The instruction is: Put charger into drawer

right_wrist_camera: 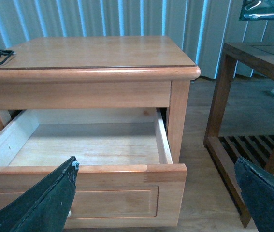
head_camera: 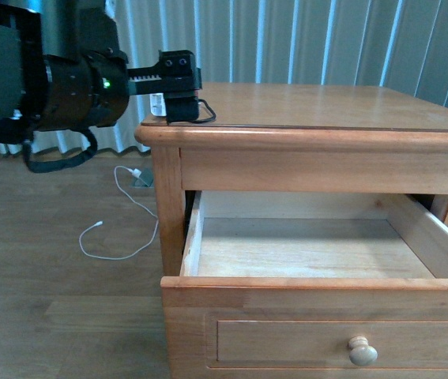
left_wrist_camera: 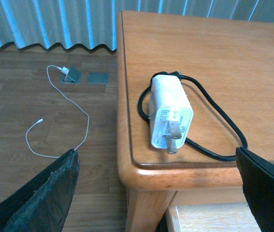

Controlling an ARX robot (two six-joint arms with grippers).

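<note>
- Charger (left_wrist_camera: 170,113) lies flat on the table (left_wrist_camera: 223,53), at the left front corner of its top. Its prongs point towards the edge and its black cable (left_wrist_camera: 219,121) loops round it and out to one side.
- At that same corner hangs the left claw (left_wrist_camera: 156,157), its fingers (left_wrist_camera: 45,198) spread wide apart. In the left wrist view the charger sits between the lines of the two fingers but ahead of their tips, touching neither.
- From the front view the claw's dark body covers most of the charger, leaving only a white sliver and a bit of cable in sight.
- Below the top, the drawer (head_camera: 318,288) stands pulled well out, its pale wooden inside open to view and a round knob (head_camera: 362,350) on its front.
- Out in front of the drawer is the right claw (right_wrist_camera: 156,162), fingers likewise apart and holding nothing.
- On the floor (head_camera: 50,300) left of the table lies a thin white cable (head_camera: 121,229).
</note>
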